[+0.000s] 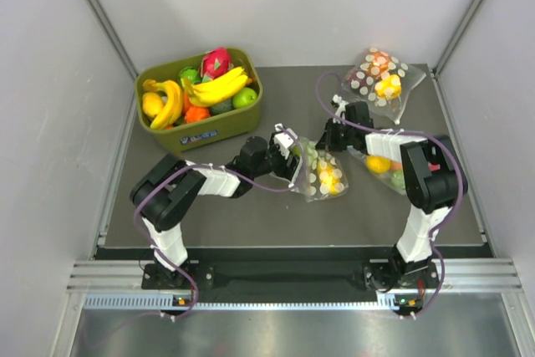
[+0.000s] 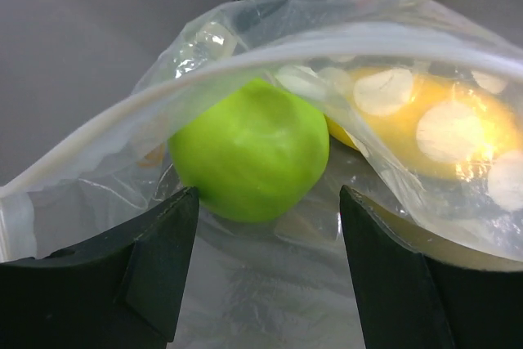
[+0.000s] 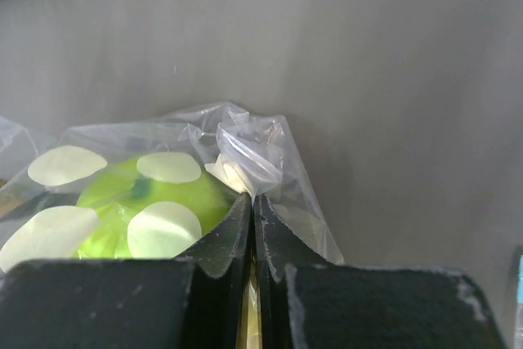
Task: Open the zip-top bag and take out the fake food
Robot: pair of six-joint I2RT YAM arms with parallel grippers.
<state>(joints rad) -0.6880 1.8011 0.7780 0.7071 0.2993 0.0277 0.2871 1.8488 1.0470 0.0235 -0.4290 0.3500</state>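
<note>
The zip-top bag (image 1: 324, 175), clear with white dots, lies mid-table between my two grippers. In the left wrist view its mouth (image 2: 245, 63) gapes open, showing a round green apple (image 2: 249, 149) and a yellow fruit (image 2: 429, 128) inside. My left gripper (image 1: 292, 155) is open, its tips (image 2: 268, 194) just inside the mouth on either side of the apple's near side, not touching it. My right gripper (image 1: 328, 140) is shut on a corner of the bag's plastic (image 3: 253, 195); the apple (image 3: 135, 202) shows through the dots.
A green bin (image 1: 219, 133) of toy fruit, with bananas and a pink dragon fruit, stands at the back left. A second dotted bag (image 1: 380, 77) with orange and yellow pieces lies back right. Another clear bag (image 1: 380, 165) with fruit lies under the right arm.
</note>
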